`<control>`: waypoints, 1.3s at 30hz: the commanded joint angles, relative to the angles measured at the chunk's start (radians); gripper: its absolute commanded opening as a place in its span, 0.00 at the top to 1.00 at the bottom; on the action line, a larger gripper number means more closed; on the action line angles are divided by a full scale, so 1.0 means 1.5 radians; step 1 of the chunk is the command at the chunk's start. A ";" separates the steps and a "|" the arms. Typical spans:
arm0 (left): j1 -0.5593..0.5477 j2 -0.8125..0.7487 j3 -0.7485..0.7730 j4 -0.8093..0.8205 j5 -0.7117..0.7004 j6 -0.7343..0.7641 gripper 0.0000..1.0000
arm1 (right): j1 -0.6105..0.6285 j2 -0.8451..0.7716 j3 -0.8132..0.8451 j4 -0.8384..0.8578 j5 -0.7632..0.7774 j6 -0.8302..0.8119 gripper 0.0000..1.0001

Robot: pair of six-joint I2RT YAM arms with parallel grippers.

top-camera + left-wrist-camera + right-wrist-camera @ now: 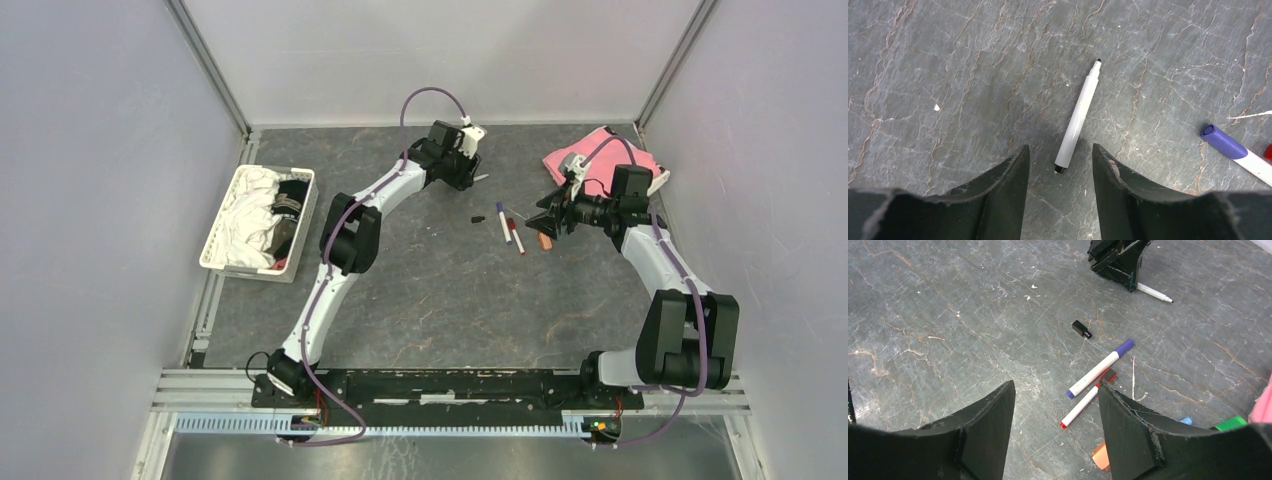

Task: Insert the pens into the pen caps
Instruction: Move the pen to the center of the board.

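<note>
From above, found the left gripper [470, 178] low at the far middle of the table [430, 300], the right gripper [545, 222] near a purple-capped pen [503, 222], a red-tipped pen [516, 238], a black cap [477, 218] and an orange cap [545, 242]. At the left wrist, saw jaws apart, either side of an uncapped white pen [1078, 117], not touching it. At the right wrist, saw jaws wide, holding nothing, the two pens lying side by side beyond.

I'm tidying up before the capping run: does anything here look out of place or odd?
A crumpled pink cloth sits in the far right corner, unrelated to the task; pale flecks litter the dark mat.
</note>
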State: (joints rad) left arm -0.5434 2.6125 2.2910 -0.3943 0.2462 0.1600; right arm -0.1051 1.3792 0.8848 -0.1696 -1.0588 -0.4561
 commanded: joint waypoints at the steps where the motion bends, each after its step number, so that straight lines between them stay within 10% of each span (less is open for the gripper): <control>1: 0.006 0.026 0.038 0.021 0.030 -0.019 0.48 | 0.000 0.004 0.018 -0.004 -0.025 -0.012 0.33; 12: 0.006 0.027 0.010 -0.027 0.086 -0.030 0.85 | -0.007 0.005 0.021 -0.016 -0.029 -0.025 0.34; 20: 0.004 -0.129 -0.222 -0.003 -0.079 -0.099 0.98 | -0.008 0.008 0.014 -0.017 -0.041 -0.024 0.34; 29: -0.049 -0.443 -0.708 0.166 -0.161 -0.300 0.98 | 0.010 -0.005 -0.023 0.048 -0.041 0.034 0.35; 39: -0.214 -0.545 -0.958 0.305 -0.225 -0.767 0.98 | 0.084 0.005 -0.055 0.108 0.040 0.097 0.35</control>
State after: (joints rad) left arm -0.7879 1.7702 0.9154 0.0311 -0.0242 -0.5968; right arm -0.0051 1.3869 0.8131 -0.0734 -1.0447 -0.3603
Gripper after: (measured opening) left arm 0.048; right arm 0.647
